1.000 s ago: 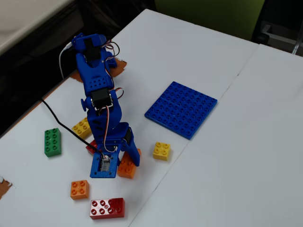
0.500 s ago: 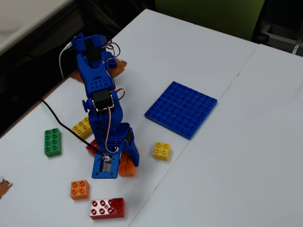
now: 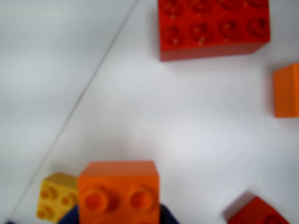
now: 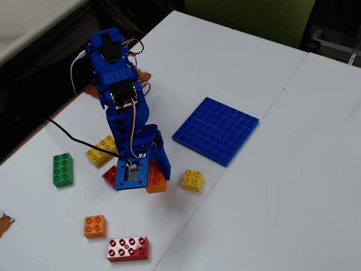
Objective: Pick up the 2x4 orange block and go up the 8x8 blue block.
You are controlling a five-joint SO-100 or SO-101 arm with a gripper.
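Observation:
The 2x4 orange block (image 3: pixel 118 189) sits at the bottom edge of the wrist view, with only its end and two studs showing. My gripper (image 3: pixel 119 215) is shut on it, a dark blue jaw on each side. In the fixed view the gripper (image 4: pixel 153 179) points down at the table with the orange block (image 4: pixel 158 182) between its jaws, low over or on the table; I cannot tell which. The 8x8 blue block (image 4: pixel 216 130) lies flat to the right of and behind the arm, apart from the gripper. It is out of the wrist view.
A small yellow brick (image 4: pixel 192 180) (image 3: pixel 55 196) lies close beside the gripper. A red 2x4 brick (image 4: pixel 127 248) (image 3: pixel 212 28), a small orange brick (image 4: pixel 95 226) (image 3: pixel 286 90), a red brick (image 4: pixel 109 176), a yellow 2x4 brick (image 4: pixel 101 150) and a green brick (image 4: pixel 62 169) lie around.

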